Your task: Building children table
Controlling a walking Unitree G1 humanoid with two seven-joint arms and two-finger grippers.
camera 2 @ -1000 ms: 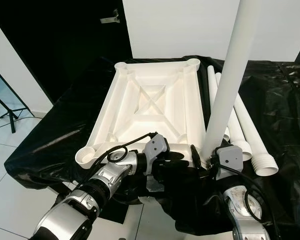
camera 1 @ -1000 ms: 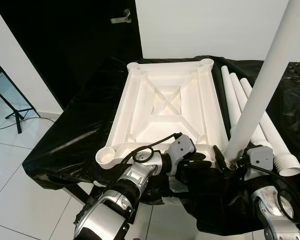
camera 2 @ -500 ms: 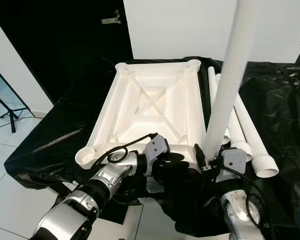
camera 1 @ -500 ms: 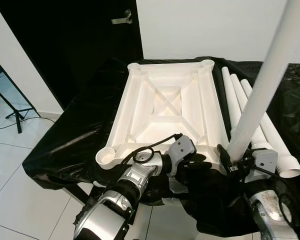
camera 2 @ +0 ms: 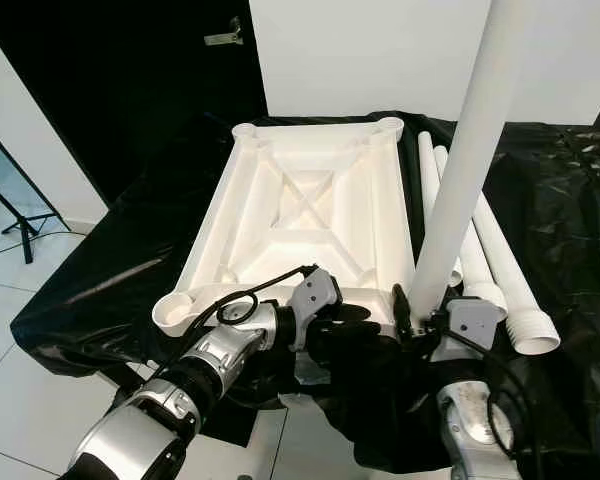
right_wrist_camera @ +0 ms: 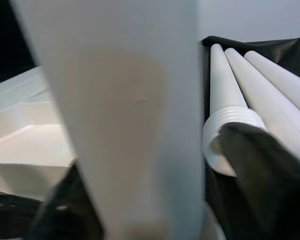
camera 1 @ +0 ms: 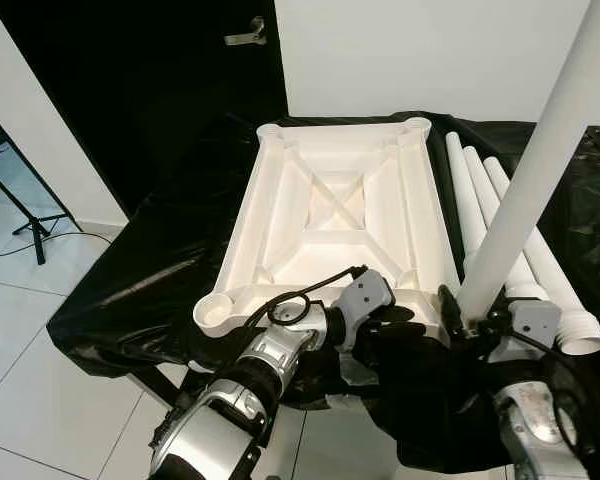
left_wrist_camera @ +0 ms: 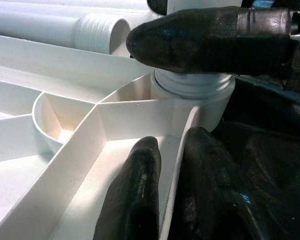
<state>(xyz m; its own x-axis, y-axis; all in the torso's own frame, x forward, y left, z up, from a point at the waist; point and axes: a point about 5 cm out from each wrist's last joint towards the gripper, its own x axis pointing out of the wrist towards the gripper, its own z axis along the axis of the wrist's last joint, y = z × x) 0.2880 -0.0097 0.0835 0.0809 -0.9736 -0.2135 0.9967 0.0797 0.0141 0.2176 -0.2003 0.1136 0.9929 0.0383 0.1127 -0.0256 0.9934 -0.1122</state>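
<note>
Tabletop point(camera 1: 340, 215) lies upside down on black sheet point(camera 1: 150, 270), corner sockets up so legs can go in. Right gripper point(camera 2: 417, 322) is open round the upright leg point(camera 2: 460, 170), threaded end seated in the near right socket point(left_wrist_camera: 192, 102), likely being screwed in. Left gripper point(left_wrist_camera: 165, 192) pinches the tabletop's near rim beside that socket, bracing it. Three spare legs point(camera 1: 500, 230) lie just right of the tabletop. Little room there; near rim sits at the sheet's front edge.
</note>
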